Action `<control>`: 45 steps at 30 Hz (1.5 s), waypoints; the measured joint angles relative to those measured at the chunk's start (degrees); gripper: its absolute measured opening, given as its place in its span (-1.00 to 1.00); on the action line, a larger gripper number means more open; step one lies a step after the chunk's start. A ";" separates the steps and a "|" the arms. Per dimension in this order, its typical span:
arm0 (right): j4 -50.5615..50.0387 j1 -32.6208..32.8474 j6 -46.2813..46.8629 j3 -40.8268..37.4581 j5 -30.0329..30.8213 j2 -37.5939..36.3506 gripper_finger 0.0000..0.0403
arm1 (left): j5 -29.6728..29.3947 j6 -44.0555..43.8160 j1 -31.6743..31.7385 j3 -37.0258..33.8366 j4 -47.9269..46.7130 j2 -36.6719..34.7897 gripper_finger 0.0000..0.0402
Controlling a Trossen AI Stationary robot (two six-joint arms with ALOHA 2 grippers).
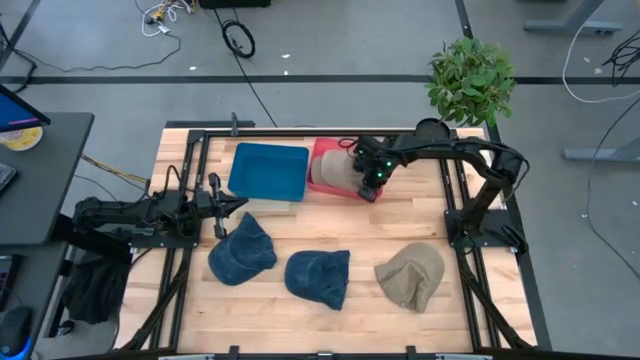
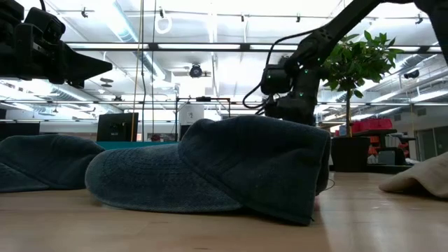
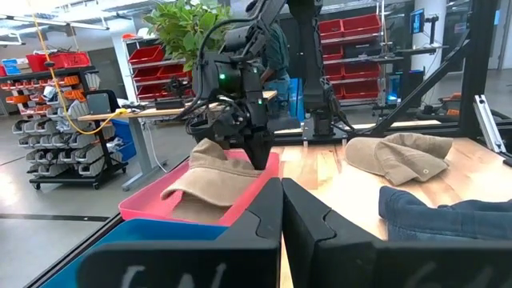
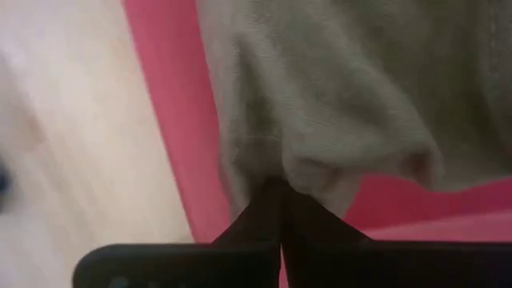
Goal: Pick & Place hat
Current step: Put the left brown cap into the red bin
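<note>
Pinched shut on the tan hat (image 1: pixel 332 170), the right gripper (image 1: pixel 370 183) is parked over the pink tray (image 1: pixel 322 150), hat sitting right under its fingers. The left gripper (image 1: pixel 222 207), clenched empty, is found nearer the blue hats (image 1: pixel 243 250).

a tan hat (image 1: pixel 331 169) in a pink bin (image 1: pixel 322 148), a blue bin (image 1: pixel 268 170), two denim-blue hats (image 1: pixel 243 250), one beige hat (image 1: pixel 411 275).

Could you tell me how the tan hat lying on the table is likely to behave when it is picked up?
The tan hat lies slumped and creased, so it will probably sag from a pinch. It looks like light fabric, unlikely to roll or break.
</note>
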 joint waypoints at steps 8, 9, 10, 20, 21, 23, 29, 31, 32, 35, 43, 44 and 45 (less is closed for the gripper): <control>-2.33 0.12 -1.17 0.00 -3.88 -5.90 -1.00 | 0.00 0.00 0.00 0.00 0.00 0.02 -0.99; -2.23 0.12 -1.33 0.00 -4.13 -7.21 -1.00 | 0.00 0.00 0.00 -0.02 0.00 0.00 -0.99; -1.86 0.13 -1.38 0.00 -4.21 -8.49 -1.00 | -0.02 0.00 0.00 0.00 0.01 0.01 -0.99; 13.50 -4.93 3.17 0.02 4.28 -12.02 -1.00 | 0.00 0.00 0.00 -0.02 0.00 0.02 -0.99; 14.01 -5.93 4.64 0.02 5.00 -11.29 -1.00 | -0.02 0.00 0.00 -0.02 0.00 0.00 -0.99; 14.30 -7.80 7.24 0.00 5.81 -10.25 -1.00 | -0.01 -0.01 0.00 -0.02 0.00 0.00 -0.99; 13.96 -10.14 8.53 0.02 4.66 -5.02 -1.00 | 0.00 0.00 0.00 -0.02 0.00 0.00 -0.99; 13.12 -9.46 8.39 0.01 3.16 -2.11 -1.00 | -0.02 -0.02 0.00 0.00 0.00 0.00 -0.99; 13.39 -8.97 8.77 0.01 2.39 -0.51 -1.00 | 0.00 0.00 0.00 0.00 0.00 0.00 -0.99; 14.89 -7.30 8.99 0.02 1.07 3.57 -1.00 | 0.00 0.00 0.00 -0.02 0.00 0.02 -0.99; 15.71 -6.06 11.46 0.06 0.27 5.25 -1.00 | -0.01 0.00 0.00 0.00 0.00 0.01 -0.99; 15.39 -6.05 11.49 0.04 0.25 4.30 -1.00 | 0.00 0.00 0.00 0.00 0.01 0.00 -0.99; 15.25 -6.05 11.47 0.02 0.25 3.09 -1.00 | 0.00 0.00 0.00 -0.02 0.00 0.02 -0.99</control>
